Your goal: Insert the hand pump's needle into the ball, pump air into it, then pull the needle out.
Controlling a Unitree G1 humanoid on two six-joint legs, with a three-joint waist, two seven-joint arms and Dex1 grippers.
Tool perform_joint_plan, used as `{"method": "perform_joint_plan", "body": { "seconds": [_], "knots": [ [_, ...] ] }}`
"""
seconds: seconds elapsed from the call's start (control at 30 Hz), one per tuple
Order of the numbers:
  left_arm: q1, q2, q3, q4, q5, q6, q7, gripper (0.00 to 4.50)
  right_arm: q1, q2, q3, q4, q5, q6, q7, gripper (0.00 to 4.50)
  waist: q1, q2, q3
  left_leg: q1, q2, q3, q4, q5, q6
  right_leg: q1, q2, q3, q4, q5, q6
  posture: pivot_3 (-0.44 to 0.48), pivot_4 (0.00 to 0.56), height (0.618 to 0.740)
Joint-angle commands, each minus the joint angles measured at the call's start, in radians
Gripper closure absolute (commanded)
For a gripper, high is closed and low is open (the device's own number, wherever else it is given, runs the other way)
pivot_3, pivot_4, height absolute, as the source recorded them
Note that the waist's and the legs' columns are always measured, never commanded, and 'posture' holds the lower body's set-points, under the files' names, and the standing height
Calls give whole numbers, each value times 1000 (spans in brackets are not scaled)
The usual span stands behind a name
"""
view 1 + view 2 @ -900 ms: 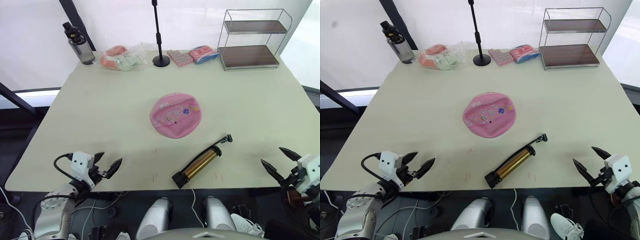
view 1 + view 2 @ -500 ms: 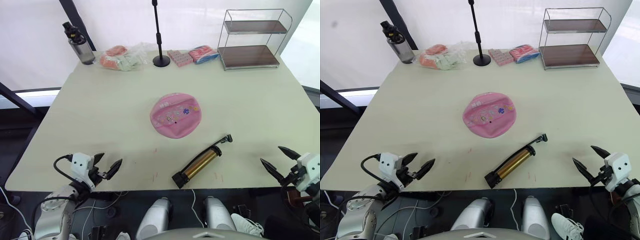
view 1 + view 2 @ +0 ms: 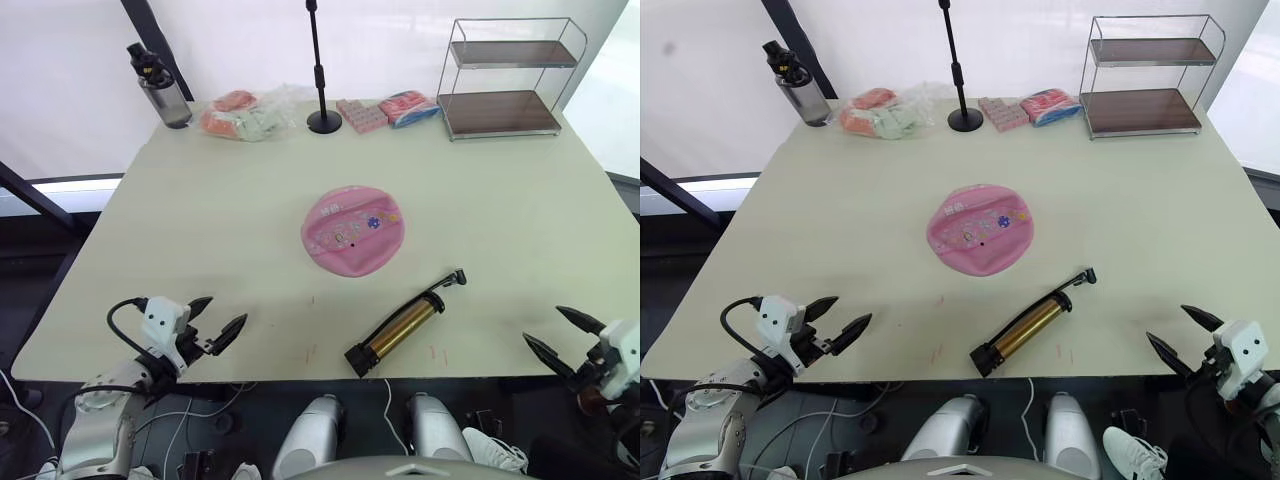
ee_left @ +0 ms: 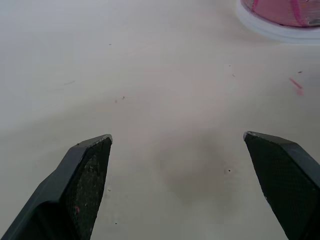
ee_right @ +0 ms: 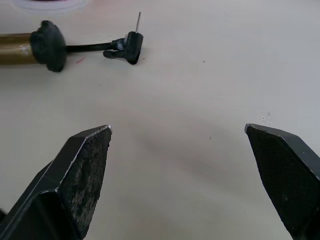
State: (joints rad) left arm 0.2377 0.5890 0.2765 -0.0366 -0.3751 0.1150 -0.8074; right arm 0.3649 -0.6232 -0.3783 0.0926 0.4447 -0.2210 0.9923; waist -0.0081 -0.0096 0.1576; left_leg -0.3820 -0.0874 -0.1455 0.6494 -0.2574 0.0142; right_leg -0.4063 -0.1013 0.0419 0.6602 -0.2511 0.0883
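Pale tabletop, seen from above. Ball lying near the middle as a flattish pink disc, printed side up, well apart from both claws. Hand pump lying on its side nearer the front edge, just in front of the ball and slightly to the right, set diagonally: black end cap toward the front edge, hose end pointing back and to the right. Needle standing up from the black fitting at the hose tip, thin and bare, touching nothing else.

Left claw at the front left corner, low over the tabletop edge, fingers pointing right toward the pump, spread wide and empty. From the left wrist, both fingertips far apart with bare tabletop between them and the ball's rim in the far corner.

Right claw over the front right part of the tabletop, pointing left toward the pump, likewise spread wide and holding nothing. From the right wrist, pump's end cap and hose fitting ahead of the open fingers, not touched.

Along the back edge: water bottle at left, pink packets beside it, black stand at centre, more packets, wire shelf at right.
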Motion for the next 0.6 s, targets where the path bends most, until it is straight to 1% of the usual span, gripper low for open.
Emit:
{"method": "perform_joint_plan", "body": {
  "seconds": [0.03,0.2,0.27,0.3,0.37,0.4,0.47,0.5,0.6],
  "knots": [
    [-9,37,-49,-101,-11,52,-44,26,31,-31,-38,-116,78,34,55,0,-1,0,0,0,0,0,0,0,0,0,0,0,0,0,0,0,150,736],
    [-63,66,-124,-173,6,137,-53,26,44,-49,-46,-186,129,84,90,0,-2,0,0,0,1,0,0,0,0,0,1,0,0,0,0,0,150,736],
    [-91,87,-177,-193,23,178,-71,26,41,-54,-49,-194,133,90,101,0,-1,0,0,0,1,0,0,0,0,0,1,0,0,0,0,0,150,736],
    [-107,84,-196,-209,11,186,-86,261,40,-56,-49,-199,137,93,107,0,0,0,0,0,1,0,0,0,0,0,1,0,0,0,0,0,150,736],
    [-133,76,-221,-231,-16,214,-102,519,39,-57,-51,-209,143,98,116,0,1,0,1,0,1,0,0,0,0,0,1,0,0,0,0,0,150,736],
    [-146,75,-239,-236,-12,218,-107,914,39,-56,-51,-212,143,98,119,0,2,0,1,0,1,0,0,0,0,0,1,0,-1,0,0,0,150,736],
    [-176,71,-277,-235,14,224,-105,1496,42,-56,-55,-214,143,95,131,0,4,0,1,-1,1,0,0,0,0,0,1,-1,-1,0,0,0,150,736],
    [-199,62,-306,-236,23,235,-104,1858,45,-54,-59,-215,145,93,138,0,5,0,1,0,1,0,0,0,0,0,1,-1,-1,0,0,0,150,736],
    [-265,28,-370,-229,34,288,-86,1858,51,-47,-67,-219,147,87,155,0,9,0,1,0,1,0,0,0,0,0,1,-1,-1,0,0,0,150,736]
  ]
}}
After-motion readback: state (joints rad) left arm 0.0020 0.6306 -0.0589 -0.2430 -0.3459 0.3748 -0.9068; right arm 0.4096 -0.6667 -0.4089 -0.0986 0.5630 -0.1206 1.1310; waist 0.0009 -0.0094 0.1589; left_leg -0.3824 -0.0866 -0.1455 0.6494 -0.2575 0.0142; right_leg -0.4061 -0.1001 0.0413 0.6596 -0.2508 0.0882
